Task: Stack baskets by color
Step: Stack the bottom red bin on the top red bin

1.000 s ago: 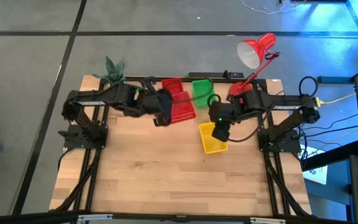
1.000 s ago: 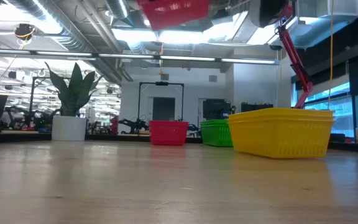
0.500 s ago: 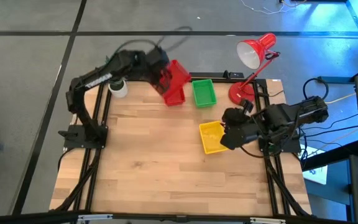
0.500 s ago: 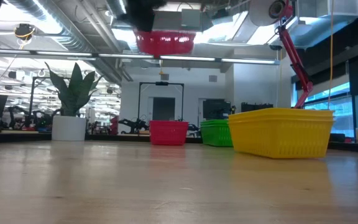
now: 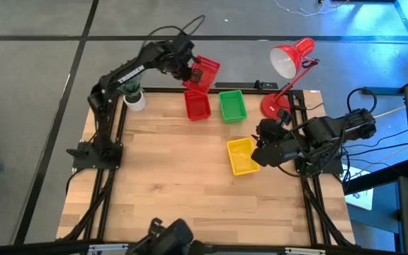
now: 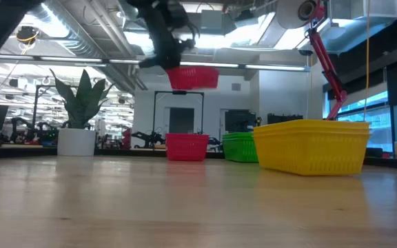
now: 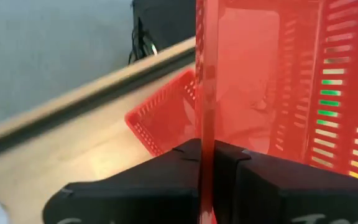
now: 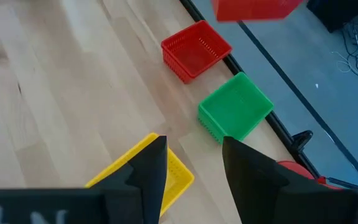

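My left gripper [image 5: 188, 69] is shut on a red basket [image 5: 205, 72] held in the air over the table's far edge, above another red basket [image 5: 197, 106] that stands on the table. A green basket [image 5: 232, 106] stands right of that one. A yellow basket [image 5: 241, 156] sits nearer the middle right. My right gripper [image 8: 194, 168] hangs open over the yellow basket's right end [image 8: 179, 173], touching nothing. In the low view the held basket [image 6: 193, 77] hangs well above the red one on the table [image 6: 187, 147]. My left gripper pinches one side wall of the red basket [image 7: 204, 134] between its two fingers, one finger inside the basket and one outside. The fingers slant down at it from the table's left. The basket is lifted clear and sits tilted in the high view.
A red desk lamp [image 5: 289, 60] stands at the far right corner and a potted plant [image 5: 133, 98] at the far left. The near half of the wooden table [image 5: 190, 191] is bare. A dark object [image 5: 168, 232] shows at the near edge.
My left gripper has swung with the red basket from over the table's far middle toward the far edge, sinking and rolling its wrist; the basket has turned with it. My right gripper has drawn back a little toward the right edge and turned, still open.
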You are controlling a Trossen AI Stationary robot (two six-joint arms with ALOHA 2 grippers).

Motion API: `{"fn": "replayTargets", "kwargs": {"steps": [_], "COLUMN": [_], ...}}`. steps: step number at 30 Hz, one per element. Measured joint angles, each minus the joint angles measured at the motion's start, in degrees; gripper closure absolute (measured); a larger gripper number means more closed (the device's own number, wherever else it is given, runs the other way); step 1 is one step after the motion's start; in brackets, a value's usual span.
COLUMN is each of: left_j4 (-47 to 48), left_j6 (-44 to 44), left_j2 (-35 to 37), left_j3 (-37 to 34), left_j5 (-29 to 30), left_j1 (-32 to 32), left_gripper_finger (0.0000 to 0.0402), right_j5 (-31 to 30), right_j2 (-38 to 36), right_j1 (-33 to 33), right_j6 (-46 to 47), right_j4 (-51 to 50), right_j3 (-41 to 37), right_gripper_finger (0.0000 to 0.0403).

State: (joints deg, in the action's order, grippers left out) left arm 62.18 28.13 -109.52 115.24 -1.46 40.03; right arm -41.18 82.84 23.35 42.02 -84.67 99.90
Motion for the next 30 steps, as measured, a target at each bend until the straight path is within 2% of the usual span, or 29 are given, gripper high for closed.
{"fn": "replayTargets", "kwargs": {"steps": [6, 14, 18, 24, 30], "left_j4": [-0.13, 0.01, 1.57, 11.41, 11.69], "left_j6": [7.31, 10.26, 7.13, 6.10, 8.11], "left_j2": [-6.28, -10.33, -9.86, -6.37, -1.38], "left_j3": [0.00, 0.00, 0.00, 0.00, -1.35], "left_j5": [-0.53, 3.24, 4.65, 9.68, 11.67], "left_j1": [-1.38, -2.71, -3.57, -5.41, -6.76], "left_gripper_finger": [0.0401, 0.0402, 0.0402, 0.0402, 0.0402], "right_j5": [-0.50, -1.36, -1.40, -1.41, -1.34], "right_j2": [-0.21, -0.24, -0.30, -1.64, -2.65], "right_j1": [-0.04, -0.04, -0.04, -0.70, -0.68], "right_j6": [-3.04, -10.78, -15.68, -16.76, -17.01], "right_j4": [-0.72, -0.45, -1.12, -3.31, -4.06], "right_j3": [3.12, 8.32, 9.38, 9.54, 9.51], "right_gripper_finger": [0.0247, 0.0247, 0.0247, 0.0247, 0.0247]}}
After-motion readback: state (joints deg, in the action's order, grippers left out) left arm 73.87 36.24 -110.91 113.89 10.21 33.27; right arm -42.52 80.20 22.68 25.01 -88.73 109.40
